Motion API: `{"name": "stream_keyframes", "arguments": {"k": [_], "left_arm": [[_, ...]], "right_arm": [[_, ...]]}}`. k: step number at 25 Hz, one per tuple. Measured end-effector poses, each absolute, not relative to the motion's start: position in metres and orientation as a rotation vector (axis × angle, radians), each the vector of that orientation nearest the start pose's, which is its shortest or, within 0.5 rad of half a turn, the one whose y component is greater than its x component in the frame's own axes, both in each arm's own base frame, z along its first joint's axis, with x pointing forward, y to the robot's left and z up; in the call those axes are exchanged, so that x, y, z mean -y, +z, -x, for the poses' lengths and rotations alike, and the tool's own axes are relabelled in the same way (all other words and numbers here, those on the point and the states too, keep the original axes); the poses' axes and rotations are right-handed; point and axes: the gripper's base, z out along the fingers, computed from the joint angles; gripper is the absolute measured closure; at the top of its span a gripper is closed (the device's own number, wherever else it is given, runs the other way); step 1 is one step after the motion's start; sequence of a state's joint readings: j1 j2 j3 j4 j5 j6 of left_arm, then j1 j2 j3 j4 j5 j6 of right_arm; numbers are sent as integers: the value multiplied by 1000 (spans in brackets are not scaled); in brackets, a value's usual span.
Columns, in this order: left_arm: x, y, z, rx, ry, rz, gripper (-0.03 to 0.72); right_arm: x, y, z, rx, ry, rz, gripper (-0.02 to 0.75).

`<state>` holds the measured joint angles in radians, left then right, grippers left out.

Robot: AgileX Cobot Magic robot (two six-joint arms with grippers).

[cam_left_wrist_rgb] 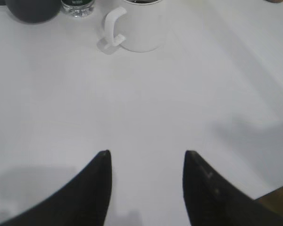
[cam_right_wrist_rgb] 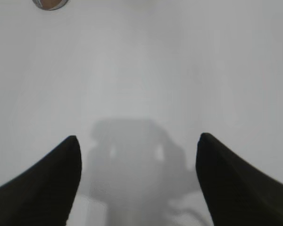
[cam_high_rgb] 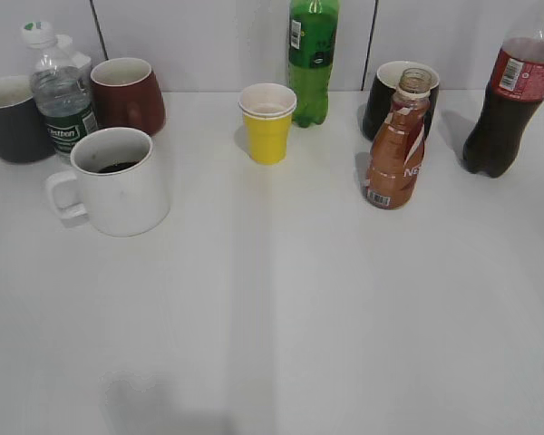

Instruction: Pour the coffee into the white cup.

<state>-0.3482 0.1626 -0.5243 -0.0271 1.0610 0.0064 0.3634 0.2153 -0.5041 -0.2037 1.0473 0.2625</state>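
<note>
1. The coffee, a small contoured clear plastic bottle (cam_high_rgb: 399, 145) with a brown-orange label and white lettering, stands upright and uncapped on the white table (cam_high_rgb: 281, 308), right of the middle.
2. Nearest the cameras, the left gripper (cam_left_wrist_rgb: 146, 160) hangs above bare tabletop with its two dark fingers (cam_left_wrist_rgb: 92, 188) spread moderately apart and nothing between them.
3. The right gripper (cam_right_wrist_rgb: 139, 143) likewise hovers over bare table, its fingers (cam_right_wrist_rgb: 47, 179) set wide apart and empty; its shadow falls on the surface between them.
4. Neither arm appears in the exterior view.
5. In the left wrist view the large plain white ceramic mug (cam_left_wrist_rgb: 139, 28) sits well ahead of the left gripper, its handle turned left.
6. In the exterior view that white mug (cam_high_rgb: 118, 181) stands left of the middle, with dark liquid low inside, well apart from the coffee bottle.
7. Only a rim of the bottle's base shows at the far top edge of the right wrist view, well ahead of that gripper.
8. Farther back stands a small yellow paper cup (cam_high_rgb: 267, 122), between mug and bottle.
9. Along the rear wall stand a clear water bottle (cam_high_rgb: 59, 95), a dark grey mug (cam_high_rgb: 14, 118), a maroon mug (cam_high_rgb: 127, 95), a green soda bottle (cam_high_rgb: 313, 59), a black mug (cam_high_rgb: 390, 95) and a dark cola bottle (cam_high_rgb: 512, 100).
</note>
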Motion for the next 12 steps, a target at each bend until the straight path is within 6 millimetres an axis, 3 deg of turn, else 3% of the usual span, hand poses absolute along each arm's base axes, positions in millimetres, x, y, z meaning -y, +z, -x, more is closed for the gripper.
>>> {"name": "stream_keyframes", "arguments": {"k": [6, 12], "left_arm": [[8, 283, -17, -2163, -204, -340, 316], [6, 283, -18, -2175, -145, -225, 319]], "right_arm": [[5, 279, -31, -2212, 93, 129, 149], [11, 280, -18, -2133, 87, 54, 149]]}}
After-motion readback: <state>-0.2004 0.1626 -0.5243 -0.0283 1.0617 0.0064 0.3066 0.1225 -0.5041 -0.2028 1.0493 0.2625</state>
